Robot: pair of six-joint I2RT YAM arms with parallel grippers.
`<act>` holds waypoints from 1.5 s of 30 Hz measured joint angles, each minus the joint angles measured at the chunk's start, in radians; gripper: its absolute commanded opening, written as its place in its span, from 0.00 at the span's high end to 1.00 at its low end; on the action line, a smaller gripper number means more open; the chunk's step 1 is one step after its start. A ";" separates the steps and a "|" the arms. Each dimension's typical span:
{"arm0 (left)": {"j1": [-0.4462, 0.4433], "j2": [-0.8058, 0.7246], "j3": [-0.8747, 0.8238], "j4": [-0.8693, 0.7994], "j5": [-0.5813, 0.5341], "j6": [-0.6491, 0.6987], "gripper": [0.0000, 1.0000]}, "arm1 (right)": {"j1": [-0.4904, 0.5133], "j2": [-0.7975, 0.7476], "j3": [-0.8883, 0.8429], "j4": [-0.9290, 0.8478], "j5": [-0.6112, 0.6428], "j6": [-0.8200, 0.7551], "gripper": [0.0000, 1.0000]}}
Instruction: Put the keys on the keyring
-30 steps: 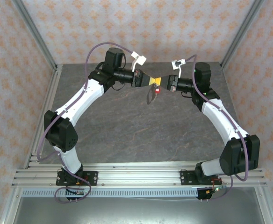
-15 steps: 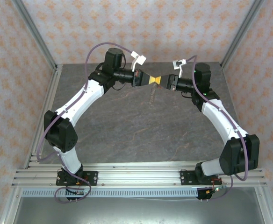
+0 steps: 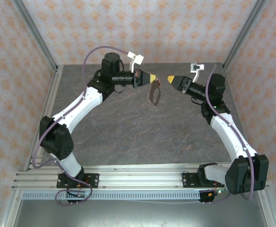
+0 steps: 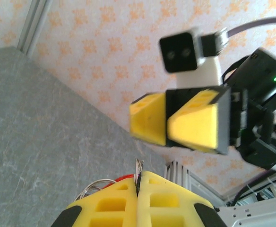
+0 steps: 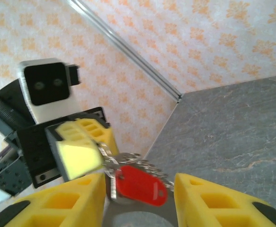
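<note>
Walls (image 3: 142, 28) papered in a pale orange flower print enclose a grey, stone-patterned table (image 3: 128, 132), with aluminium posts (image 3: 36, 35) at the corners and an aluminium rail (image 3: 138, 177) along the near edge where the two arm bases sit.

Both arms reach toward the far middle of the table and face each other tip to tip above it, a small gap apart. The left gripper (image 3: 152, 78) points right, and its yellow fingers (image 4: 168, 201) are pressed together with no gap. Thin metal wire is pinched in the seam between them. That wire is the keyring (image 3: 153, 93), a grey-brown loop with a jagged fringe that hangs down from the fingertips, clear of the table surface.

In the right wrist view, the red key tag (image 5: 140, 187) hangs among the ring's wire coils, just below the left gripper's pads. From the left wrist camera only a sliver of red shows beside the pinched wire.

The right gripper (image 3: 171, 79) faces the left one from the other side, near it but apart, with a small gap between the two tips in the overhead view. Its fingers (image 5: 213, 201) stand partly spread and grip nothing. In its own camera the red tag appears in the space between them, further out, touching neither.
</note>
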 measured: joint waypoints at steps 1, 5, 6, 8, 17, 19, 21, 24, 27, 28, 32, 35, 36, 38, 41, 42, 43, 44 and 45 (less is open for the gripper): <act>0.000 -0.006 -0.006 0.021 -0.003 -0.011 1.00 | 0.001 0.000 -0.015 0.018 0.013 0.015 0.58; 0.000 -0.016 -0.026 0.094 -0.019 -0.056 1.00 | 0.027 0.005 -0.038 0.063 0.045 0.057 0.57; 0.000 -0.017 -0.031 0.109 -0.021 -0.063 1.00 | 0.037 0.006 -0.038 0.074 0.050 0.062 0.57; 0.000 -0.017 -0.043 0.136 -0.026 -0.080 1.00 | 0.059 0.006 -0.038 0.098 0.058 0.076 0.57; 0.000 -0.017 -0.099 0.256 -0.056 -0.172 1.00 | 0.088 0.010 -0.033 0.182 0.078 0.129 0.58; 0.000 -0.017 -0.108 0.290 -0.065 -0.197 1.00 | 0.090 0.018 -0.029 0.200 0.084 0.140 0.57; 0.000 -0.017 -0.117 0.326 -0.072 -0.221 1.00 | 0.093 0.031 -0.024 0.217 0.088 0.153 0.58; 0.000 -0.017 -0.135 0.380 -0.082 -0.261 1.00 | 0.096 0.052 -0.015 0.246 0.094 0.174 0.58; -0.002 -0.017 -0.151 0.418 -0.097 -0.291 1.00 | 0.098 0.072 -0.009 0.274 0.099 0.196 0.58; -0.003 -0.017 -0.155 0.429 -0.101 -0.299 1.00 | 0.098 0.079 -0.006 0.282 0.100 0.204 0.58; -0.009 -0.017 -0.156 0.463 -0.114 -0.325 1.00 | 0.103 0.096 0.004 0.312 0.107 0.227 0.59; -0.012 -0.017 -0.156 0.483 -0.124 -0.338 1.00 | 0.108 0.098 0.009 0.323 0.106 0.240 0.60; -0.012 -0.017 -0.156 0.486 -0.124 -0.340 1.00 | 0.111 0.098 0.010 0.327 0.106 0.241 0.60; -0.012 -0.017 -0.156 0.492 -0.124 -0.347 1.00 | 0.113 0.098 0.015 0.335 0.106 0.246 0.60; -0.012 -0.016 -0.156 0.492 -0.124 -0.349 1.00 | 0.116 0.099 0.018 0.350 0.105 0.253 0.60; -0.012 -0.016 -0.156 0.492 -0.124 -0.349 1.00 | 0.116 0.100 0.019 0.355 0.105 0.256 0.60; -0.012 -0.016 -0.156 0.492 -0.124 -0.349 1.00 | 0.119 0.103 0.022 0.356 0.105 0.257 0.61; -0.012 -0.016 -0.156 0.492 -0.124 -0.349 1.00 | 0.121 0.108 0.024 0.358 0.105 0.261 0.61; -0.013 -0.016 -0.156 0.492 -0.124 -0.349 1.00 | 0.124 0.112 0.029 0.359 0.104 0.262 0.62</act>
